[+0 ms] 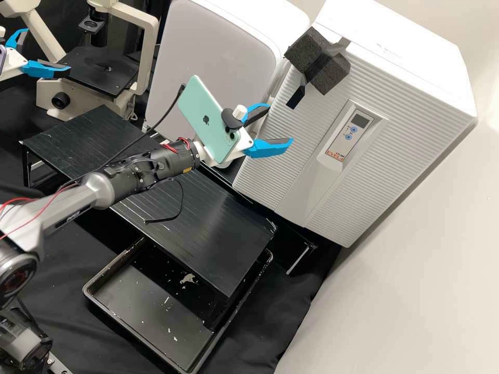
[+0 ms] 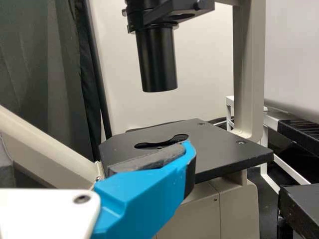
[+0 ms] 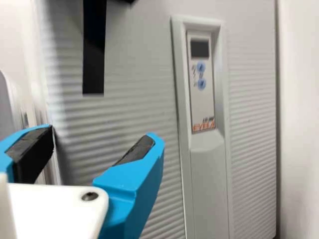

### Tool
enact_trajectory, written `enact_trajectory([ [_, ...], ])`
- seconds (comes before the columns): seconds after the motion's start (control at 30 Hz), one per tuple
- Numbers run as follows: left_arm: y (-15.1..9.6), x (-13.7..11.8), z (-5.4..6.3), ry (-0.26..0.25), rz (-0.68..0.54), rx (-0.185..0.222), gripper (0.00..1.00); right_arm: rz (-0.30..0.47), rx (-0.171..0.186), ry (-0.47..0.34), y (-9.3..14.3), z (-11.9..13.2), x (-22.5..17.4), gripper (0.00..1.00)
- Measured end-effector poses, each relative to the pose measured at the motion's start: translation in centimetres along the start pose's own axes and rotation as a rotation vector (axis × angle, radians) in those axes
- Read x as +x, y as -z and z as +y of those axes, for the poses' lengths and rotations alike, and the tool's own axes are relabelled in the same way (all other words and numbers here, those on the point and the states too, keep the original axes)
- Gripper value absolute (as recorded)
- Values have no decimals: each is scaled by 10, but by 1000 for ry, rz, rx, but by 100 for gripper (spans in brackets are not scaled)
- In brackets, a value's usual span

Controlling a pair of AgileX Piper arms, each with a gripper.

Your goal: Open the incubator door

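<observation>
The white incubator (image 1: 403, 57) stands at the right of the high view, its ribbed door (image 1: 358, 192) closed. Black foam pads (image 1: 332, 72) are fixed near the door's top edge, and a dark strip (image 1: 296, 97) hangs below them. My right gripper (image 1: 280, 123) is open in front of the door's left part, below the strip, with nothing between its fingers. In the right wrist view the gripper (image 3: 102, 137) faces the door (image 3: 134, 109), with the strip (image 3: 93, 55) above. My left gripper (image 1: 48, 50) is open by the microscope at the upper left; one finger of the gripper (image 2: 144, 194) shows in the left wrist view.
The microscope's black stage (image 2: 224, 149) lies beyond the left finger. A pale grey cabinet (image 1: 213, 47) stands left of the incubator. A black slatted stand (image 1: 208, 223) lies below the right arm, over a black tray (image 1: 140, 327). A green phone (image 1: 208, 119) sits on the right gripper.
</observation>
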Motion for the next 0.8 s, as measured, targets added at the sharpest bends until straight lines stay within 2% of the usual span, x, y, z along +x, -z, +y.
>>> enact_trajectory([
  [0.03, 0, 0, 0, 0, 0, 0, 100, 6, 2, -11, 1, 1, -2, 0],
  [0.07, 0, 0, 0, 0, 0, 0, 100, 9, 3, -20, 2, 2, -4, 100],
  [0.2, 0, 0, 0, 0, 0, 0, 100, 20, -4, -7, 6, -4, -8, 100],
  [0.37, 0, 0, 0, 0, 0, 0, 100, -3, -63, 35, 10, -20, -9, 100],
  [0.47, 0, 0, 0, 0, 0, 0, 100, -39, -84, 55, 12, -32, -3, 100],
  [0.57, 0, 0, 0, 0, 0, 0, 100, -70, -120, 67, 14, -42, 5, 100],
  [0.8, 0, 0, 0, 0, 0, 0, 100, -140, -139, 36, 19, -51, 23, 100],
])
